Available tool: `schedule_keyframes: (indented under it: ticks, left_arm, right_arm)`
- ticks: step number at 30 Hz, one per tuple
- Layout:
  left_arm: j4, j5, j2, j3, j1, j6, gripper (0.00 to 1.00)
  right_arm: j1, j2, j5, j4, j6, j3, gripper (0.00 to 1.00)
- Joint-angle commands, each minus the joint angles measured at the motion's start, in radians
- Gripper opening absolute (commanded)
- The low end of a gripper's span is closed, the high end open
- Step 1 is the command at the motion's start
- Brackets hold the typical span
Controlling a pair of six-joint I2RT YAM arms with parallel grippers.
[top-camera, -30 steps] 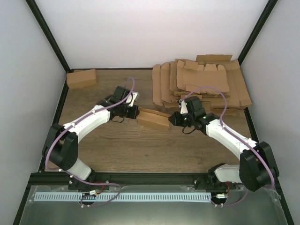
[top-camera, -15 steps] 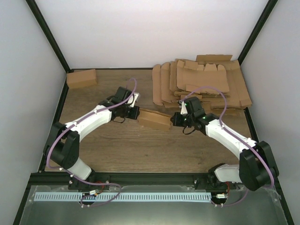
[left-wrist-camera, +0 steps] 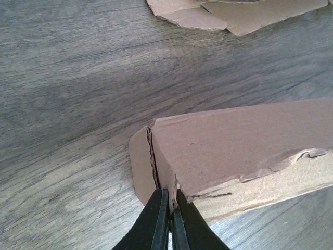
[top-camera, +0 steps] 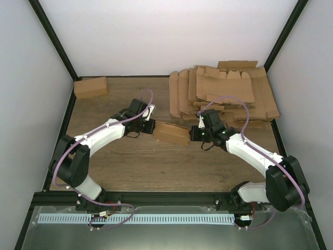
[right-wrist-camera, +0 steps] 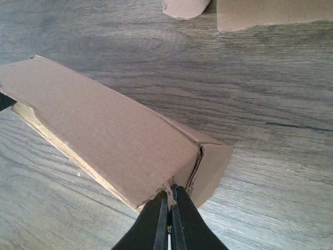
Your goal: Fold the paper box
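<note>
From above, both arms have barely moved since a second ago. The paper box (top-camera: 171,133) lies mid-table between the left gripper (top-camera: 151,126) and the right gripper (top-camera: 193,135). The wooden table (top-camera: 130,166) stands between white walls (top-camera: 156,36), with a heap of cardboard sheets (top-camera: 223,91) at the far right and a small folded carton (top-camera: 90,87) at the far left.

Left wrist: the jaws are pressed together, pinching the box's end edge.

Right wrist: the jaws likewise pinch the opposite end.

Table (top-camera: 166,169) front open; paper box (top-camera: 171,133) bars middle; cardboard heap (top-camera: 223,91) (seemingly loose, overlapping) crowds far right.
</note>
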Motion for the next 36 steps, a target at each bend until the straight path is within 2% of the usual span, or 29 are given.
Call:
schedule_keyframes:
  ticks: [1,10,17,21,23,28,32,36]
  left_arm:
    - [0.004,0.025,0.009,-0.039,-0.030,-0.012,0.04]
    - [0.044,0.006,0.002,-0.062,-0.068,-0.046,0.04]
    - [0.088,-0.005,-0.005,-0.110,-0.074,-0.058,0.04]
    - [0.091,-0.012,-0.021,-0.115,-0.074,-0.062,0.04]
    - [0.076,-0.024,-0.039,-0.105,-0.074,-0.066,0.11]
    - [0.020,-0.064,-0.102,-0.059,-0.074,-0.068,0.38]
    - [-0.033,-0.076,-0.145,-0.016,-0.069,-0.065,0.50]
    - [-0.060,-0.063,-0.168,0.011,-0.055,-0.067,0.57]
  right_arm:
    - [0.070,0.026,0.023,-0.082,0.015,0.011,0.01]
    - [0.228,0.080,0.270,-0.115,0.178,0.020,0.01]
    - [0.241,0.061,0.292,-0.092,0.179,-0.022,0.01]
    - [0.242,0.009,0.288,-0.096,0.149,-0.011,0.09]
    - [0.241,-0.012,0.289,-0.111,0.136,0.008,0.17]
    - [0.242,-0.076,0.286,-0.151,0.101,0.067,0.33]
    - [0.231,-0.130,0.244,-0.160,0.070,0.095,0.43]
    - [0.184,-0.134,0.175,-0.182,0.056,0.117,0.51]
